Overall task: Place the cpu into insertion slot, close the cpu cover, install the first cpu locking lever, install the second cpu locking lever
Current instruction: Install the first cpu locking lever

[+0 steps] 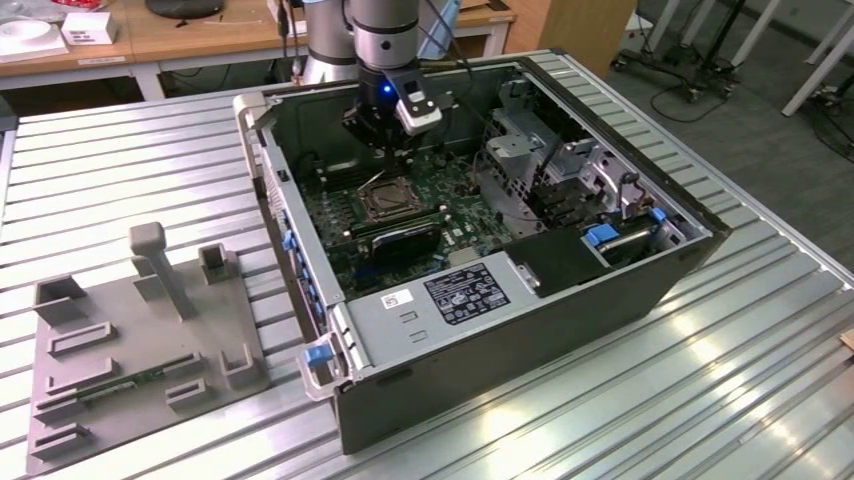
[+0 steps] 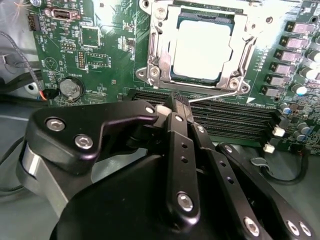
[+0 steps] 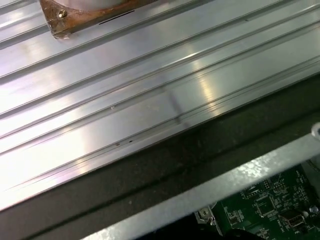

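Note:
In the second wrist view the cpu (image 2: 200,50) lies flat in the insertion slot (image 2: 239,37), its pale grey face showing through the window of the cpu cover (image 2: 161,50), which is folded down over it. A thin wire locking lever (image 2: 217,94) runs along the socket edge nearest my gripper (image 2: 176,100). The black fingers are pressed together with nothing between them, their tips right at that lever's end. In the exterior view my gripper (image 1: 388,152) hangs inside the open case just behind the insertion slot (image 1: 387,200).
The green motherboard (image 1: 454,215) lies in an open black computer case (image 1: 534,330) on a ribbed aluminium table (image 1: 747,400). Memory slots (image 2: 230,117) run beside the socket. Drive cages (image 1: 561,170) fill the case's right. A grey fixture plate (image 1: 134,350) lies at the exterior view's left.

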You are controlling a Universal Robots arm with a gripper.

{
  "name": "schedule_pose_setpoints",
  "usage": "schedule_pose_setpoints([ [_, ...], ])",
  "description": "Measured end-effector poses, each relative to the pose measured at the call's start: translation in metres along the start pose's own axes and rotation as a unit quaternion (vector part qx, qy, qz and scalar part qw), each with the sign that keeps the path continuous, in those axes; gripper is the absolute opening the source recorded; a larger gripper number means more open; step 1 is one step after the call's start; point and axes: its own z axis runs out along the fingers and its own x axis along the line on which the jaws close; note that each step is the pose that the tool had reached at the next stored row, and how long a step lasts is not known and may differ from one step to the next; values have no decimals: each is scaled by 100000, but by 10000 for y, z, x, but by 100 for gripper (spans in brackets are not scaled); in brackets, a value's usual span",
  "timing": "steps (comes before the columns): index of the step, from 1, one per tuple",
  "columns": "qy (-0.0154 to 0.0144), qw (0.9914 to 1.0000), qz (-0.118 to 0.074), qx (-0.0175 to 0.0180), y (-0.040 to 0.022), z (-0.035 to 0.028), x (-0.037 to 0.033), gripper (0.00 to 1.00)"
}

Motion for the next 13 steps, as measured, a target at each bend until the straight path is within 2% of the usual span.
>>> schedule_pose_setpoints([
  [4,-16,100000,-3,-8,-1,-10,1,11],
  [6,-391,99999,-9,-223,-11,-15,25,11],
  [10,-1357,99989,-42,-665,-45,-24,103,11],
  [13,-1838,99979,-66,-879,-61,-27,140,11],
])
